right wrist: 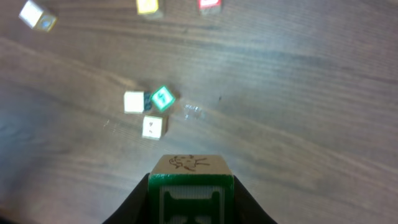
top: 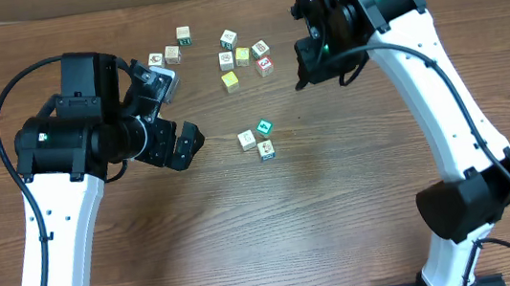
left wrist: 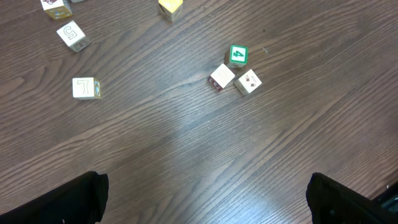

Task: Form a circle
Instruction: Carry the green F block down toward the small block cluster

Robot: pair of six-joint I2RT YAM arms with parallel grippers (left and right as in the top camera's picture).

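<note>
Now the right gripper pinches a green cube above bare table beside the unfinished circle. If it lands crooked (left gripper is spread wide), it could knock them apart

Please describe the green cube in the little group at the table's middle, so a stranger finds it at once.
Near the middle of the brown wooden table, three small wooden cubes huddle, apart from the scattered cubes farther back. The rearmost of the three is the bright green-topped cube; the left neighbour and the front neighbour have whitish tops.
</note>
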